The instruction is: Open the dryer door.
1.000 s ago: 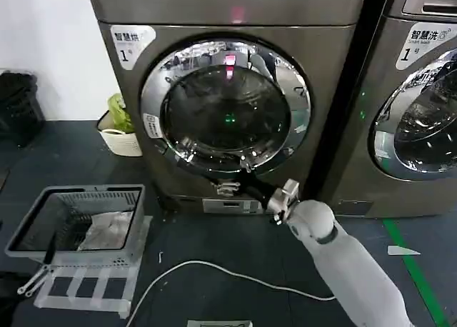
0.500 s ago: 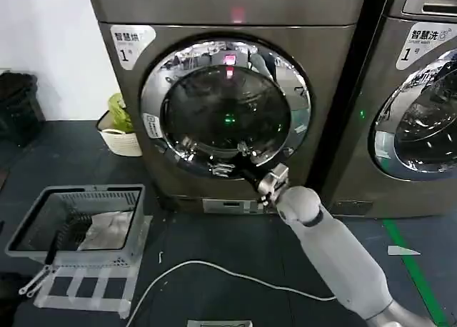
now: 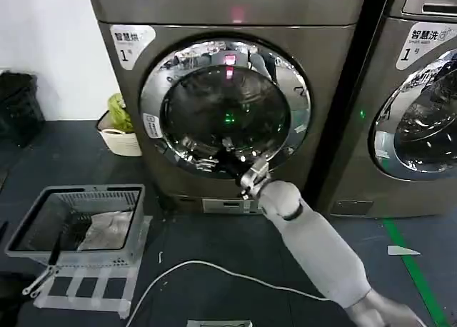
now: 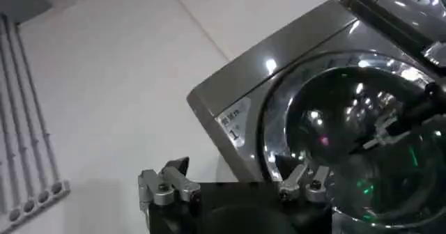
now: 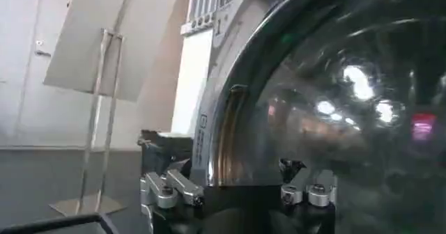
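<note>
The grey dryer (image 3: 235,13) stands in front of me, its round glass door (image 3: 227,106) shut inside a chrome ring (image 3: 153,91). My right arm reaches up from the lower right, and my right gripper (image 3: 228,163) is against the bottom of the door. Seen from the right wrist, the right gripper (image 5: 237,183) is open, its fingers (image 5: 167,189) spread on either side of the chrome ring (image 5: 233,138). My left gripper (image 4: 235,186) is open and empty, held well off to the side; the dryer door (image 4: 348,131) lies far beyond it.
A grey basket (image 3: 43,252) holding cloth sits on the floor at the left. Beside the dryer stands a white tub (image 3: 121,141) with something green in it. A second machine (image 3: 421,120) is on the right. A white cable (image 3: 214,270) crosses the floor.
My right arm has swung up and to the left. Its gripper rose from below the door, by the base panel, to the door's lower rim.
</note>
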`<action>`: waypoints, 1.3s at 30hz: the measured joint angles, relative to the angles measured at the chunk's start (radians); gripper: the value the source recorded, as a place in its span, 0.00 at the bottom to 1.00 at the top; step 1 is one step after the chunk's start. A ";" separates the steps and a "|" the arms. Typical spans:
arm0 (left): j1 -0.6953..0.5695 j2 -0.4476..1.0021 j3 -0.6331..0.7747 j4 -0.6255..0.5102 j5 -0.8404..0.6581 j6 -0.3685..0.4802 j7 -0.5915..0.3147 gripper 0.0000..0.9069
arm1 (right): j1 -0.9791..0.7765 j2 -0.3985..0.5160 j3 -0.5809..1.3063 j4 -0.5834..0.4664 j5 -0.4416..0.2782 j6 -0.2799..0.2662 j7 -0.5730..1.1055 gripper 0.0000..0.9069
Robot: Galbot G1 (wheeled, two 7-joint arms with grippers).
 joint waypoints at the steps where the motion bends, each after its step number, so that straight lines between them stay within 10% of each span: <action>1: -0.001 0.000 0.000 0.000 0.000 0.000 0.000 1.00 | 0.009 0.008 -0.002 -0.013 -0.007 0.003 0.000 1.00; 39: 0.005 -0.002 -0.004 0.002 0.004 -0.004 0.000 1.00 | 0.167 0.271 -0.005 -0.347 -0.141 0.041 -0.043 1.00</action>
